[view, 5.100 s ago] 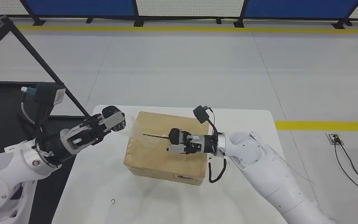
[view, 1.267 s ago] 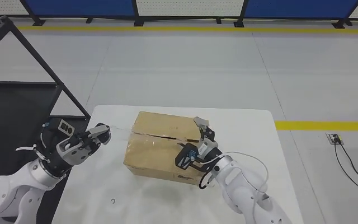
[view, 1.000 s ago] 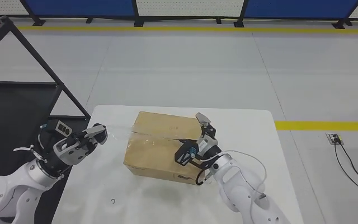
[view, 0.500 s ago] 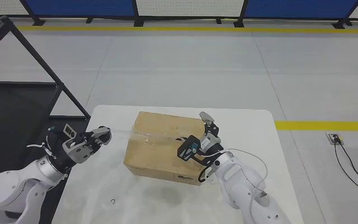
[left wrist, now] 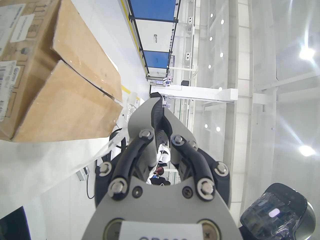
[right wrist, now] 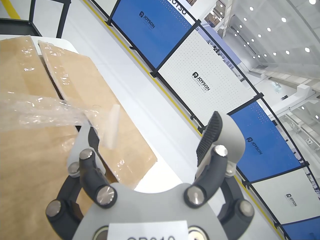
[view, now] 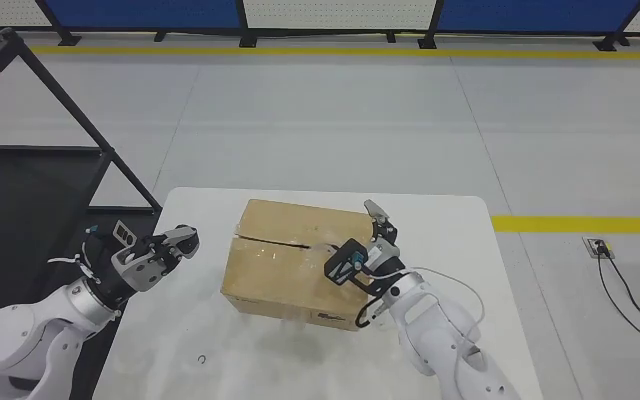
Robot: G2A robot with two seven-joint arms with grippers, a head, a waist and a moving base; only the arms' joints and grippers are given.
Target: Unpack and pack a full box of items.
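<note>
A brown cardboard box (view: 285, 265) stands mid-table, its top flaps parted along the seam (left wrist: 82, 76). My left gripper (view: 188, 238) hovers left of the box, a short gap away. Its fingers (left wrist: 158, 101) are pressed together, and no tape trails from them. My right gripper (view: 382, 225) is over the box's right end, open (right wrist: 165, 121). Crumpled clear tape (right wrist: 50, 113) clings to one of its fingers and stretches back over the box top (right wrist: 30, 151).
The white table (view: 450, 215) has bare room to the right of and in front of the box. A small ring-like bit (view: 201, 359) lies near the front left. A black metal frame (view: 60, 110) stands beyond the table's left side.
My right gripper has shifted along the box top toward its right end, dragging tape with it. My left gripper has drawn slightly away from the box.
</note>
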